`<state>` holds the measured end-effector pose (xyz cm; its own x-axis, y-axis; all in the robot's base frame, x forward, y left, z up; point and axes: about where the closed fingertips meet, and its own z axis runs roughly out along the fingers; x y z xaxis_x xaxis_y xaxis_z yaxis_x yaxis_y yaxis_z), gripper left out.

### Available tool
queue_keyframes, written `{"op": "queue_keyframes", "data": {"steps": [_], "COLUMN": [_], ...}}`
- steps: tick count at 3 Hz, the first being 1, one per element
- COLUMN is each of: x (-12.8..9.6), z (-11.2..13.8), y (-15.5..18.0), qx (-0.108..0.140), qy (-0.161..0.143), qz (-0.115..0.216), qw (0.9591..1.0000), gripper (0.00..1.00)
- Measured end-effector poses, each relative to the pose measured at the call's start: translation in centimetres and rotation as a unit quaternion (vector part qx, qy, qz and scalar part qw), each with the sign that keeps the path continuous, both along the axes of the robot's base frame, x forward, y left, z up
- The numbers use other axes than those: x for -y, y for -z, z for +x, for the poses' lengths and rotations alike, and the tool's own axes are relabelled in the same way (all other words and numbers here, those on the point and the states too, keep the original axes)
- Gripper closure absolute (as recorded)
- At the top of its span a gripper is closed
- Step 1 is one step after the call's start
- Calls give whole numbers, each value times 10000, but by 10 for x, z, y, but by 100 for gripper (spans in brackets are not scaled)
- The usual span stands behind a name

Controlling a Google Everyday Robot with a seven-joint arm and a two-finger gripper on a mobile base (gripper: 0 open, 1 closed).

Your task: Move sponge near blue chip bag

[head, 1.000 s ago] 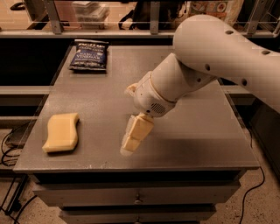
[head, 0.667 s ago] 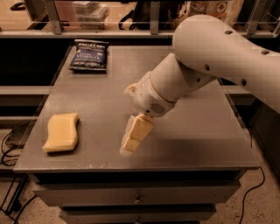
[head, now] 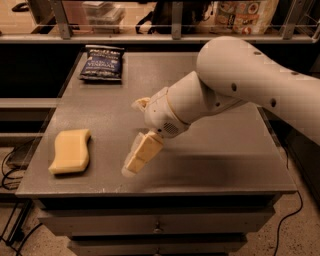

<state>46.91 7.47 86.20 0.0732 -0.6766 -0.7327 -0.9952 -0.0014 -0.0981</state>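
Observation:
The pale yellow sponge lies flat near the front left corner of the grey table. The dark-blue chip bag lies flat at the table's far left corner, well apart from the sponge. My gripper hangs from the big white arm and points down at the table's front middle, just above the surface. It is about a hand's width to the right of the sponge and is not touching it. It holds nothing that I can see.
A shelf rail with metal posts and packages runs behind the table. Drawers sit under the tabletop. Cables hang at the left of the table.
My gripper and wrist have moved a little to the left, toward the sponge. The sponge and the chip bag have not moved.

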Motion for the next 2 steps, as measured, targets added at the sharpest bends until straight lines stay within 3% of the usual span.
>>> {"op": "queue_keyframes", "data": {"steps": [2], "x": [-39], "z": [1], "y": [0], "qx": [-56], "qy": [-322], "qz": [552], "qw": [9979], "gripper": [0]}}
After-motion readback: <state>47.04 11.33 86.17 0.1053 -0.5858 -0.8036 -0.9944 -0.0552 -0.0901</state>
